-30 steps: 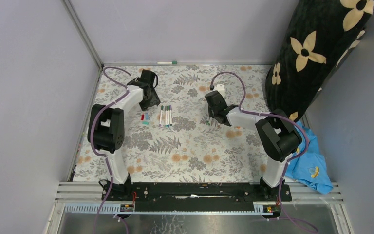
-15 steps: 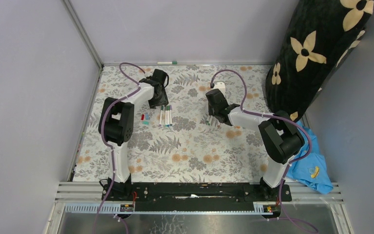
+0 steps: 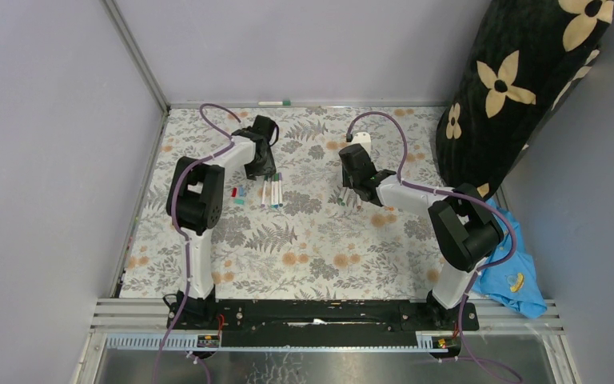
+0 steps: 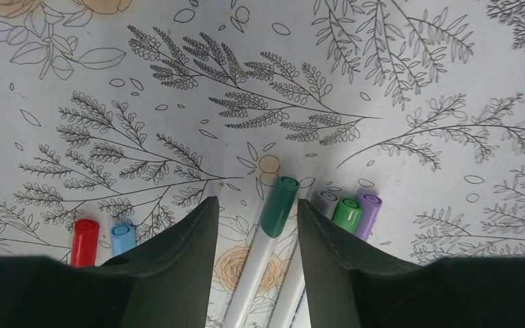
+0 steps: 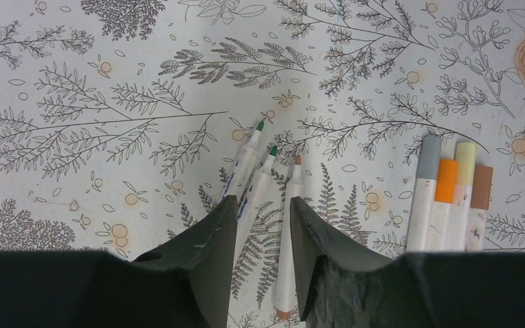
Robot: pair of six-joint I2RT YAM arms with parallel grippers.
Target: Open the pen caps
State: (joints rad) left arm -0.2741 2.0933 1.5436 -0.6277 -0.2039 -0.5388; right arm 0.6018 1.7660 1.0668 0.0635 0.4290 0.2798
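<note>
My left gripper (image 4: 256, 205) is open, low over the floral mat, with a dark green cap (image 4: 278, 205) on a white pen between its fingers. Grey, green (image 4: 346, 213) and purple (image 4: 368, 212) capped pens lie just right of it. Loose red (image 4: 84, 240) and blue (image 4: 122, 239) caps lie to its left. My right gripper (image 5: 263, 200) is open over three uncapped pens (image 5: 288, 205) with bare tips. Capped pens, one with an orange cap (image 5: 446, 181), lie to its right. In the top view the left gripper (image 3: 262, 164) is above the pen row (image 3: 272, 190) and the right gripper (image 3: 357, 188) is mid-table.
A black bag with cream flowers (image 3: 528, 80) stands at the back right. A blue cloth (image 3: 516, 272) lies off the mat's right edge. One more pen (image 3: 274, 103) lies along the back wall. Grey walls close the left and back sides.
My left arm has swung right and now sits over the row of capped pens. The right gripper has shifted slightly over the uncapped pens.
</note>
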